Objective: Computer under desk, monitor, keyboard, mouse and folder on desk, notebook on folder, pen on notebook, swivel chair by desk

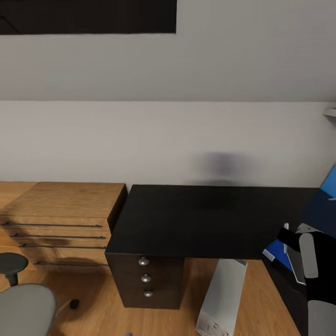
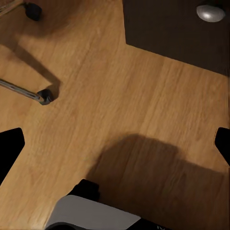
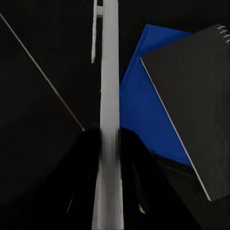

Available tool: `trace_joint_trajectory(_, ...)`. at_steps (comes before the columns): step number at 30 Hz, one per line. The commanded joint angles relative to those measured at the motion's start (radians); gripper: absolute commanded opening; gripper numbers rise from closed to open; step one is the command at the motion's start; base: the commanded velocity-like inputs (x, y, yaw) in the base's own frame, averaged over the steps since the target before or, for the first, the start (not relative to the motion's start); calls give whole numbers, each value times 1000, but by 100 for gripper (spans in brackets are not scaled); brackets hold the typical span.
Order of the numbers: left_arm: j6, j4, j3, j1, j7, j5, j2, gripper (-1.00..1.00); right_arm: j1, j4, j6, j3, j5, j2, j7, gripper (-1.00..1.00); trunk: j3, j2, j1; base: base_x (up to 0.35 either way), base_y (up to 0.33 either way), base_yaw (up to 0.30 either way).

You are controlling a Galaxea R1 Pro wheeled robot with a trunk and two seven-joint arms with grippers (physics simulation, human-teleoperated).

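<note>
My right gripper (image 1: 298, 252) is glossy black with a pale grey, rounded panel along its back. Black fingertips (image 2: 10, 148) frame my left wrist view, above a light grey, rounded housing edged in black.

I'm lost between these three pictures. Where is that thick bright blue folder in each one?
Head view: thick bright blue folder at the lower right, on the glossy black desk, partly behind the right pincer.
Right wrist view: centre, overlapped by a black spiral notebook, behind the thin white pen that the pincer holds.
Left wrist view: folder not visible; wooden floor beside the desk's drawer unit.
Shared landmark: the black desk.
</note>
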Motion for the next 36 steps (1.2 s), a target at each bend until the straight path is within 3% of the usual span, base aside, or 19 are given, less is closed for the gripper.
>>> trace_joint_trajectory(1, -8, 0, -8, -1, 6, 11, 0, 100, -1, 4, 2, 0, -12, -3, -8, -100, 0, -1, 0, 2, -8, -268)
trace_joint_trajectory(13, -11, 0, -8, -1, 6, 10, 0, 100, -1, 65, -19, 6, -13, -28, -7, -100, 8, -1, 0, 0, -2, -269)
trace_joint_trajectory(16, -11, 0, -8, -1, 6, 9, -1, 100, -1, 92, -54, 30, -13, -31, -7, -100, 8, -1, 0, 0, 0, -199)
trace_joint_trajectory(18, -11, 0, -8, -1, 6, 10, -2, 100, -1, 109, -78, 74, -8, -33, -7, -100, 9, -1, 0, 0, 0, -73)
trace_joint_trajectory(22, -11, 0, -8, -1, 6, 11, -3, 100, -1, 150, -150, 123, 13, -40, 0, -100, 9, -1, 0, 0, 0, -20)
trace_joint_trajectory(28, -11, 0, -11, -1, 6, 11, -3, 100, -1, 169, -184, 127, 17, -51, 4, -100, 9, -1, 0, 136, 0, -1)
trace_joint_trajectory(29, -11, 0, -36, -1, 7, 11, -2, 100, -1, 184, -187, 128, 24, -54, 3, -100, 9, -1, 0, 305, -10, 0)
trace_joint_trajectory(31, -12, 0, -54, -1, 8, 10, -2, 100, -2, 210, -194, 127, 42, -61, 3, -100, 9, -1, 0, 312, -71, 0)
trace_joint_trajectory(36, -12, 0, -65, -1, 8, 9, -2, 100, -2, 248, -224, 128, 57, -68, 4, -100, 9, -1, 0, 250, -87, 0)
